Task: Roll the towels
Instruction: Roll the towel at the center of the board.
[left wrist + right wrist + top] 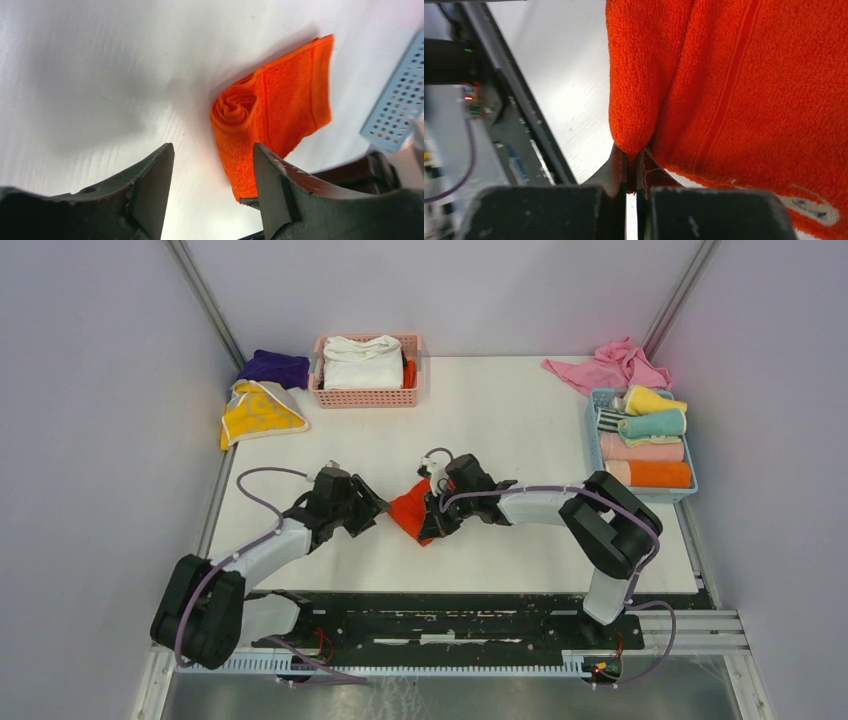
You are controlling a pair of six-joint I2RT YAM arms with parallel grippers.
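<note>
Surface: white table [520, 420], boxed in by grey walls on the left, far and right sides, with a black rail carrying the arm bases along the near edge.
Open room: a broad bare stretch crosses the middle and far half between the two baskets, and a narrower bare strip lies between the grippers and the near edge.
Crowded edges: a purple towel [273, 368] and a yellow patterned towel [258, 410] sit in the far left corner, the yellow one right at the left edge. A loose pink cloth [610, 365] lies in the far right corner.
Orange-red towel [408, 512]: near the table's middle, toward the near side, between the two grippers and partly rolled.
Axis: the left wrist view shows a short fat roll whose spiral end faces up and away. Its long axis runs back toward that gripper's right-hand finger, and the loose flap spreads to the right. From above it reads only as a diamond with one corner toward the near edge.
Left gripper [372, 508]: fingers spread and holding nothing, just left of the towel. One finger is beside the roll, but I cannot tell whether it touches.
Right gripper [631, 160]: fingers pinched together on a fold of the towel.
Pink basket [365, 397]: at the far edge, left of centre, filled by a folded white cloth [362, 362] with a sliver of orange at its right end.
Blue basket [690, 490]: at the right edge, holding rolls side by side. From far to near they are yellow [650, 400], teal [652, 424], pink [645, 449] and orange [650, 474], with a striped one at the far left.
</note>
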